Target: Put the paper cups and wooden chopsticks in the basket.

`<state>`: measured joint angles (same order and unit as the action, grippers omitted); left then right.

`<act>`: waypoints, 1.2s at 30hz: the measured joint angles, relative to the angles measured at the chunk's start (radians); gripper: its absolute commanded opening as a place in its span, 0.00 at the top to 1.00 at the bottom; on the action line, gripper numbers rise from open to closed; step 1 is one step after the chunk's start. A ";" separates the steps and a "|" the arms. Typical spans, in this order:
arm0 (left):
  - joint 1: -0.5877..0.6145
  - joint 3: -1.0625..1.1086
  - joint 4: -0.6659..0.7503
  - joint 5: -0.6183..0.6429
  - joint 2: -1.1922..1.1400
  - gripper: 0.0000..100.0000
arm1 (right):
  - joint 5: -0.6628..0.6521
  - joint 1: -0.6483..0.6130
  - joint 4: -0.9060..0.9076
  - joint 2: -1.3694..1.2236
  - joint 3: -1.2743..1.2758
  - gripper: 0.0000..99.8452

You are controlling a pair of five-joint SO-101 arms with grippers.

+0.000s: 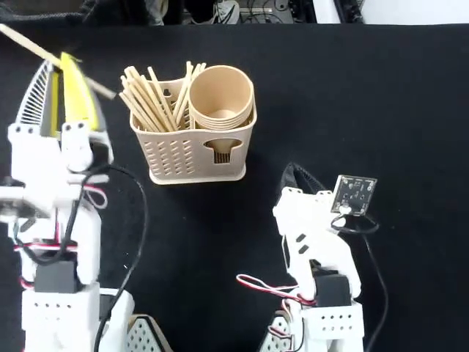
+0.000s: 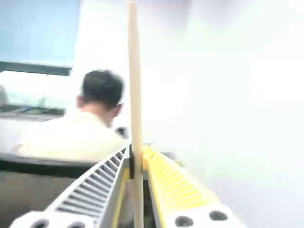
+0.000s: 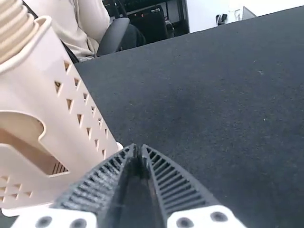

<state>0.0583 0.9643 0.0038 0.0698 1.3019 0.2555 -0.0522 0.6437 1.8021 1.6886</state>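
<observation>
A beige basket [image 1: 192,158] stands at the table's middle back. Its left compartment holds several wooden chopsticks [image 1: 150,99]; its right one holds a stack of paper cups [image 1: 221,97]. To the basket's left, raised, my left gripper [image 1: 56,60] is shut on one wooden chopstick [image 1: 29,42] that slants across its tips. In the left wrist view this chopstick [image 2: 135,95] stands pinched between the yellow and white fingers [image 2: 161,180]. My right gripper [image 1: 292,170] is shut and holds nothing, low beside the basket's front right corner. In the right wrist view my right gripper [image 3: 139,153] lies close to the basket wall [image 3: 52,118], with the cups [image 3: 12,23] above.
The black tabletop [image 1: 366,103] stretches right of the basket. Cables and equipment lie beyond the table's far edge [image 1: 242,11]. Both arm bases [image 1: 58,308] sit at the near edge.
</observation>
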 measured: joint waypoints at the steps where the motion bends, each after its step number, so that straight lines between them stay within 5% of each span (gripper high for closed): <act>1: -0.026 0.003 0.011 0.012 0.000 0.97 | 0.000 0.000 0.000 0.000 0.000 0.99; 10: -0.133 0.173 0.026 0.048 -0.114 0.96 | 0.000 0.000 0.000 0.000 0.000 0.99; 14: -0.133 0.230 0.026 0.048 -0.169 0.81 | 0.000 0.000 0.000 0.000 0.000 0.99; 17: -0.133 0.242 0.018 0.048 -0.172 0.80 | 0.000 0.000 0.000 0.000 0.000 0.99; 25: -0.133 0.037 -0.367 0.048 -0.173 0.82 | 0.000 0.000 0.000 0.000 0.000 0.99; 30: -0.127 -0.051 -0.661 -0.071 -0.097 0.98 | 0.000 0.000 0.003 0.000 0.000 0.99; 36: 0.025 0.133 -0.736 -0.212 0.123 0.96 | -0.017 0.000 0.032 0.000 0.000 0.99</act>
<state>0.0829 1.0978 -0.7327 -0.1419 1.4246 0.2386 -0.0522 0.6759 1.8021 1.6886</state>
